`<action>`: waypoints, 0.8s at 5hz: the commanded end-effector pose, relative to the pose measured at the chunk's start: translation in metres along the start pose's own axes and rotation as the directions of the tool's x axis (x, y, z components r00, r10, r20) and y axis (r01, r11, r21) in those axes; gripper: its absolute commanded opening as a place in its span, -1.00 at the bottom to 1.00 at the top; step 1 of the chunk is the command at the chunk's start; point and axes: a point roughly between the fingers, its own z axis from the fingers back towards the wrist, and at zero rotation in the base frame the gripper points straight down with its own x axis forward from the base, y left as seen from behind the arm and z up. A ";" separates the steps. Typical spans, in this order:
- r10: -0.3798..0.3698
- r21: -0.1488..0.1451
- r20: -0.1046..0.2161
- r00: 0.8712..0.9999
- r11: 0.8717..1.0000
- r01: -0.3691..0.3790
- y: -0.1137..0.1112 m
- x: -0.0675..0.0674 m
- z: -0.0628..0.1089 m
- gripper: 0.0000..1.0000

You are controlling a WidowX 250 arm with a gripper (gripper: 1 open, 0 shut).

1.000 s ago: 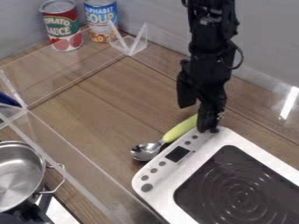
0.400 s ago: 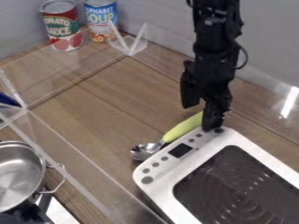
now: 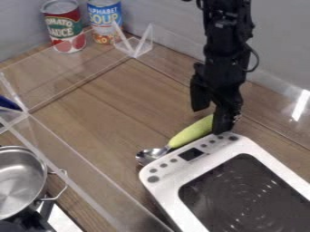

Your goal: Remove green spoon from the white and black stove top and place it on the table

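Observation:
The green spoon (image 3: 182,140) lies on the table (image 3: 109,109) against the stove top's far-left edge, its yellow-green handle pointing up-right and its shiny bowl (image 3: 151,155) down-left. The white and black stove top (image 3: 237,186) sits at the lower right, with rings on its black glass. My gripper (image 3: 222,118) hangs on the black arm just above the handle's upper end, its jaws slightly apart and holding nothing.
A steel pot (image 3: 18,181) stands at the lower left. Two cans (image 3: 63,25) stand at the back left beside a clear acrylic stand (image 3: 136,41). A clear plastic sheet runs across the table's left side.
My gripper has drifted slightly right, still near the spoon handle's upper end. The spoon stays in place on the table beside the stove top.

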 end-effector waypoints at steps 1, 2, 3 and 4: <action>-0.050 -0.001 0.022 0.999 0.999 0.050 -0.007 0.009 0.012 1.00; -0.071 -0.009 0.019 0.997 0.997 0.072 -0.007 0.010 0.016 1.00; -0.096 -0.016 0.017 0.995 0.995 0.097 -0.007 0.011 0.018 1.00; -0.121 -0.023 0.016 0.993 0.992 0.121 -0.007 0.013 0.017 1.00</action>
